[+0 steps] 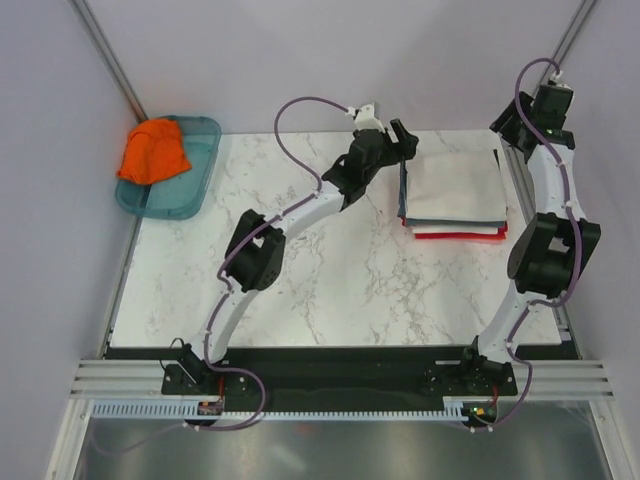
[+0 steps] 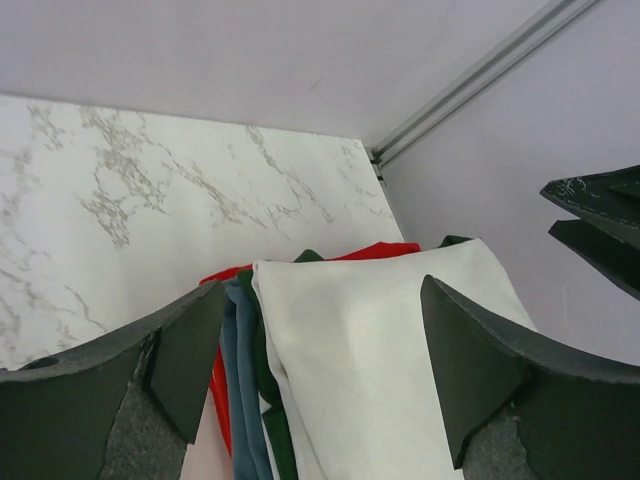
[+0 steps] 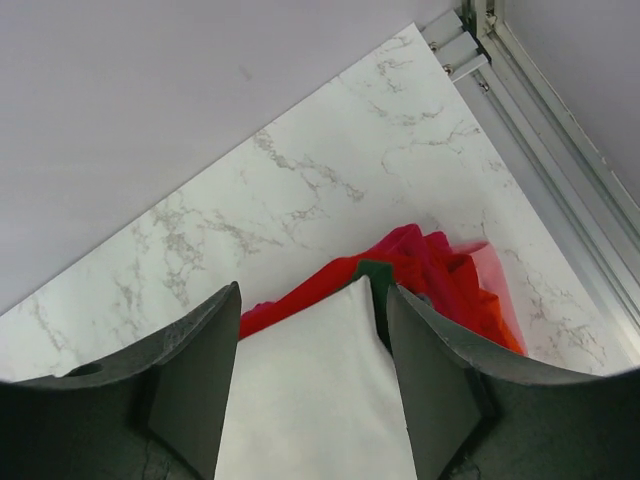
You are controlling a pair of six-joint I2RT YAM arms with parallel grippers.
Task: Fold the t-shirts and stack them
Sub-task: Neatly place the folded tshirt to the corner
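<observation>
Lying at the far right of the marble worktop (image 1: 330, 280), a squared-off stack of folded t-shirts (image 1: 455, 185) carries a cream t-shirt (image 2: 360, 370) on top. From the left wrist view the layers show along the stack's left side: a dark green fold (image 2: 268, 410) just under the cream, then a slate-blue t-shirt (image 2: 240, 400), then a red t-shirt (image 2: 380, 250) at the bottom, its edge peeking out past the far end. In the top view a thin red strip also sticks out along the stack's near edge. The left arm (image 1: 300, 210) reaches from the near left across the worktop to the stack's far left corner. The left jaws stand wide apart and hold nothing, with the stack's left edge seen below and between the two fingers; whether they touch the cloth cannot be told. The right arm (image 1: 550, 250) rises along the right edge of the worktop, its wrist at the far right corner by the stack. The right jaws are parted too and grip nothing; the cream top layer shows between the fingers, with red cloth bunched loosely beyond it. Well apart from all this, an orange t-shirt (image 1: 153, 152) lies crumpled in a translucent teal tray (image 1: 175, 203) at the far left corner, spilling over the tray's far left rim.
</observation>
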